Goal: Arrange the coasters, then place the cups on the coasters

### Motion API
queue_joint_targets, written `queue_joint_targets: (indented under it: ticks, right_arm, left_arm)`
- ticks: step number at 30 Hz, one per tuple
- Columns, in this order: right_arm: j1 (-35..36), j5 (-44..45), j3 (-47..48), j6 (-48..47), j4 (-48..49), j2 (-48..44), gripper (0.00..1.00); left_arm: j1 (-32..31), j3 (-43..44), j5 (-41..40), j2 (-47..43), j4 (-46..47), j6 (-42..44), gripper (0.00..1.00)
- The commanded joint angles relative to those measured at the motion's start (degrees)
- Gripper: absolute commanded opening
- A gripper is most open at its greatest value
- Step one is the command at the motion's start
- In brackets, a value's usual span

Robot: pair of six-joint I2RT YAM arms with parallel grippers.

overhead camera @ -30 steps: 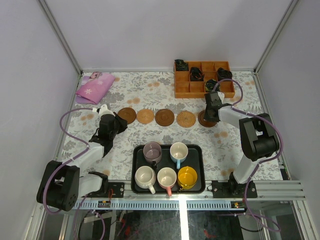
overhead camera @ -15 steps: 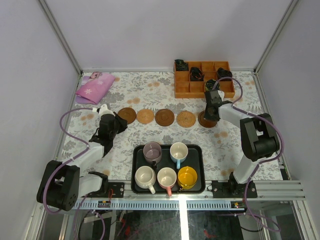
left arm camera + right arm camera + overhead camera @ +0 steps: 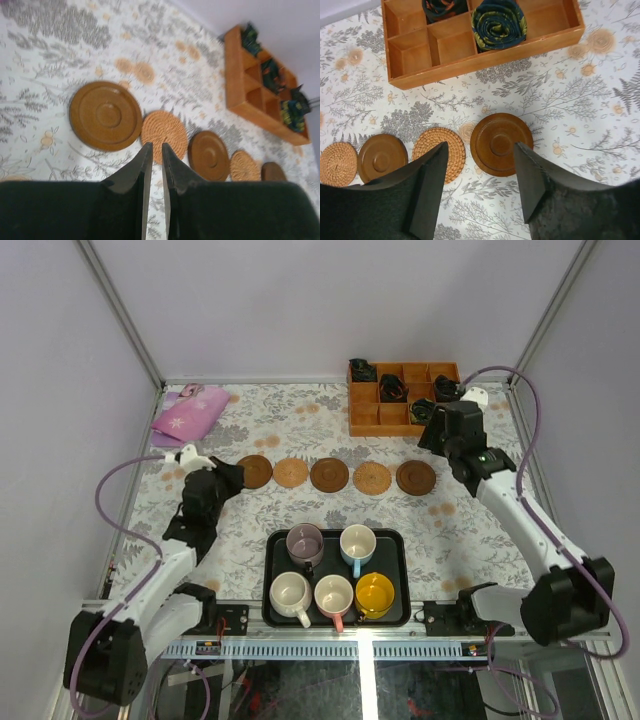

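Several round coasters lie in a row across the table, from a dark wood one [image 3: 255,471] on the left to a dark wood one [image 3: 416,477] on the right, with woven tan ones [image 3: 291,473] between. My right gripper [image 3: 432,437] hangs open above and behind the rightmost coaster [image 3: 501,144], holding nothing [image 3: 481,150]. My left gripper [image 3: 230,480] is shut and empty [image 3: 155,147], just left of the leftmost coaster [image 3: 105,116]. The cups stand on a black tray [image 3: 392,552]: mauve [image 3: 304,540], white with blue handle [image 3: 357,543], cream [image 3: 290,592], white with pink handle [image 3: 333,594], yellow [image 3: 375,594].
An orange compartment box [image 3: 405,398] holding dark bundles sits at the back right, close behind my right gripper. A pink cloth [image 3: 190,415] lies at the back left. The tray sits at the near edge between the arm bases.
My right gripper has opened and lifted back off the rightmost coaster, which now lies uncovered in the row. My left arm has drawn slightly leftward.
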Motion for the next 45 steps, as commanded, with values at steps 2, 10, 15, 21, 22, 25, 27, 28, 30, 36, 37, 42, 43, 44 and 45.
queue_joint_targets:
  ticks: [2, 10, 15, 21, 22, 25, 27, 28, 30, 36, 37, 42, 43, 44, 45]
  right_arm:
    - [0.2, 1.4, -4.2, -0.8, -0.4, -9.4, 0.73]
    - [0.2, 4.4, -9.9, 5.3, 3.2, -19.7, 1.0]
    - [0.2, 7.5, -11.4, 6.1, 2.1, -23.0, 0.93]
    - [0.3, 11.0, -13.3, 3.7, 0.9, -26.6, 0.99]
    - [0.2, 11.1, -13.4, 3.5, 1.1, -26.7, 0.99]
    - [0.3, 11.1, -13.9, 3.0, 2.4, -25.5, 0.99]
    - [0.2, 11.1, -13.3, 3.6, 1.7, -23.1, 0.99]
    - [0.2, 11.1, -12.6, 4.1, 0.7, -21.2, 0.99]
    - [0.2, 10.7, -11.9, 4.1, -0.6, -18.9, 0.99]
    - [0.2, 10.9, -14.0, 4.4, 4.5, -12.9, 0.99]
    - [0.2, 11.1, -13.4, 4.8, 4.1, -11.4, 1.0]
    - [0.2, 7.8, -7.1, 2.5, -1.9, -2.3, 0.97]
    - [0.2, 5.8, -5.5, 1.3, -3.7, -0.6, 0.96]
    - [0.3, 4.3, -4.4, 0.4, -5.2, 0.9, 0.95]
    - [0.2, 3.3, -3.4, -0.4, -6.3, 2.0, 0.95]
  left_arm:
    - [-0.3, -0.5, -3.1, -9.9, -0.9, -0.5, 0.15]
    - [-0.2, 2.4, -5.0, -19.6, -8.3, 0.5, 0.32]
    - [-0.3, 1.7, -6.1, -24.9, -9.1, -0.8, 0.65]
    - [-0.3, 0.3, -6.1, -26.9, -7.4, -1.1, 0.78]
    - [-0.3, 0.3, -5.7, -26.0, -6.2, -0.8, 0.78]
    - [-0.2, 1.7, -3.9, -20.7, -3.4, 0.5, 0.78]
    - [-0.3, 4.0, -4.0, -16.4, -4.2, 0.4, 0.78]
    - [-0.3, 5.5, -4.8, -14.3, -5.6, 0.1, 0.78]
    - [-0.3, 7.3, -5.1, -10.6, -6.4, -0.3, 0.78]
    - [-0.3, 7.8, -5.0, -4.9, -4.0, 2.6, 0.78]
    - [-0.3, 7.7, -5.1, -4.5, -4.1, 3.2, 0.78]
    - [-0.3, 8.2, -4.6, -0.6, -6.8, 5.0, 0.78]
    - [-0.3, 8.8, -4.3, 1.2, -7.7, 5.3, 0.78]
    - [-0.3, 9.4, -3.9, 2.9, -8.6, 5.4, 0.78]
    - [-0.3, 10.2, -3.5, 4.1, -9.4, 5.4, 0.77]
